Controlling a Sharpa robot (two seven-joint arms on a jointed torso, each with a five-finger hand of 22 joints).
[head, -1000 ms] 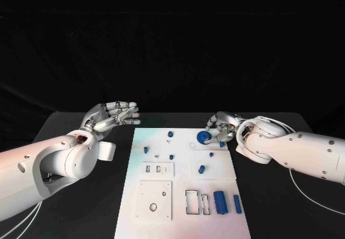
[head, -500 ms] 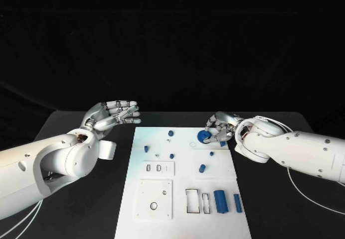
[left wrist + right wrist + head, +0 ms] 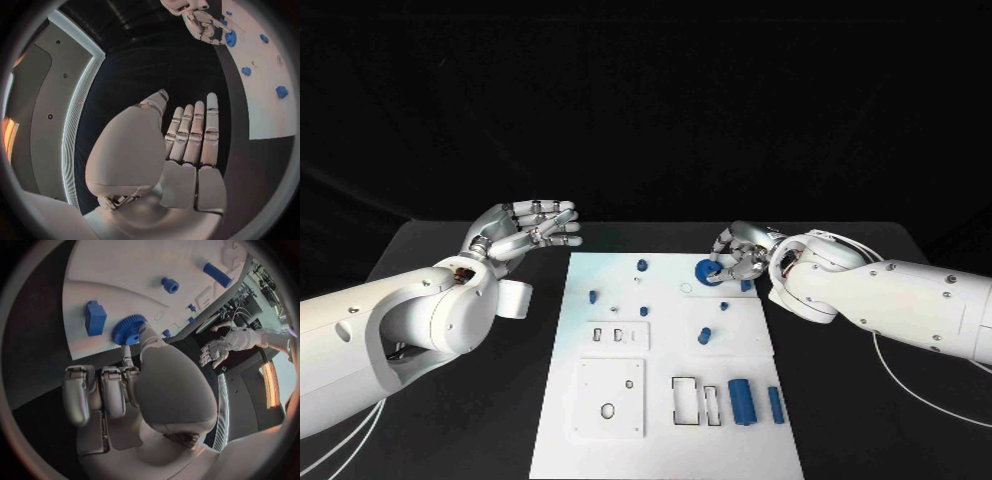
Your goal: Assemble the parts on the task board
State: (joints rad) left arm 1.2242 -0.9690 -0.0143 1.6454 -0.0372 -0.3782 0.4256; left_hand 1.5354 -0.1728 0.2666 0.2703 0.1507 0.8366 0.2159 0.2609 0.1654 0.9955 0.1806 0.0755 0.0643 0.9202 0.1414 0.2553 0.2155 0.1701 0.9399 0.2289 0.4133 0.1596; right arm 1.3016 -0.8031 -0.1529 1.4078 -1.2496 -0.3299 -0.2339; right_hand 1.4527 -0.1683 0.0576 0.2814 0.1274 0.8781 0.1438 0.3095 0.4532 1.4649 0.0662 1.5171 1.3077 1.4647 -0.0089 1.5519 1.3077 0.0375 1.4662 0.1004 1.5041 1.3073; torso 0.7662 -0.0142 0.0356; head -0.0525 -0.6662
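Note:
A round blue gear (image 3: 710, 272) hangs just above the far right part of the white task board (image 3: 668, 440). My right hand (image 3: 744, 256) pinches it between thumb and a finger. The right wrist view shows the gear (image 3: 129, 329) at the fingertips, close over the board (image 3: 125, 270), beside a blue block (image 3: 95, 317). My left hand (image 3: 531, 228) is raised off the board's far left corner, fingers apart and empty. In the left wrist view the left hand (image 3: 187, 150) has straight fingers, with the right hand (image 3: 199, 20) and gear (image 3: 231, 38) beyond.
Two blue cylinders (image 3: 741, 403) lie near the board's front right beside rectangular slots (image 3: 685, 403). Small blue pegs (image 3: 642, 267) stand scattered over the far half. A white plate with a round hole (image 3: 609, 400) sits front left. Black table lies on both sides.
My right hand has kept the gear in the same place. The left hand has stayed where it was.

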